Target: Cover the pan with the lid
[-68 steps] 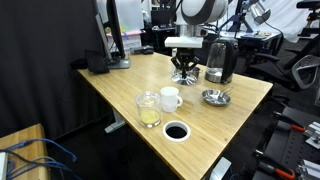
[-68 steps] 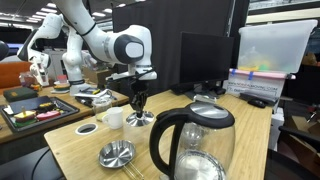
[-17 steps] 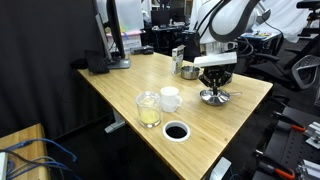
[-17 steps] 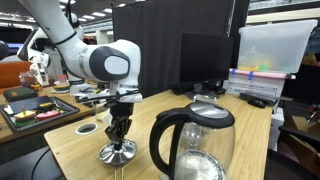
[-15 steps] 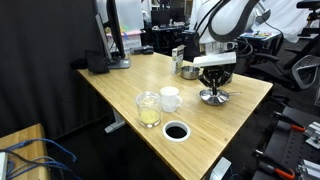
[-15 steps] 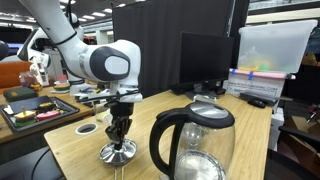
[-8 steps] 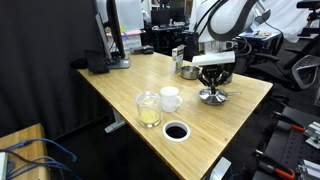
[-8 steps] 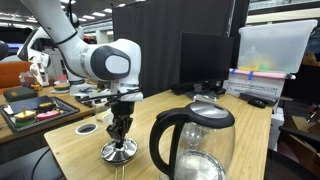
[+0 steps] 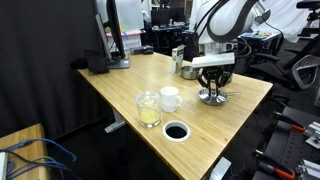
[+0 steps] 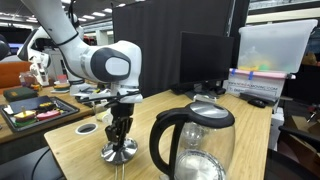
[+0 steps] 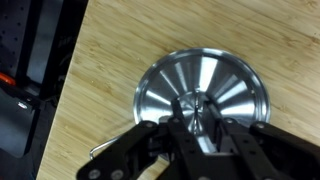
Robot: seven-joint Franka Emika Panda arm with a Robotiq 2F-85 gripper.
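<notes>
Pincer [image 10: 119, 138] has carried the lid [image 11: 228, 85] across the desk [image 9: 130, 85]. The lid now sits directly beneath it, on the pan [image 10: 112, 158]. The pincer straddles the knob [image 11: 197, 108], and I cannot tell whether it is gripping. Covering appears done, with the release judged outstanding.

Two oblique exterior views across the same table [image 9: 120, 85], wrist close overhead

Lid [image 11: 205, 85] on pan [image 10: 118, 157]; mug [image 9: 170, 98] beside glass [image 9: 148, 110].

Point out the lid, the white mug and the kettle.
lid [image 11: 200, 75]: wrist view, on its shiny top above the knob.
white mug [image 9: 170, 100]: in an exterior view, on its side wall.
kettle [image 10: 197, 147]: in an exterior view, on its glass body.
</notes>
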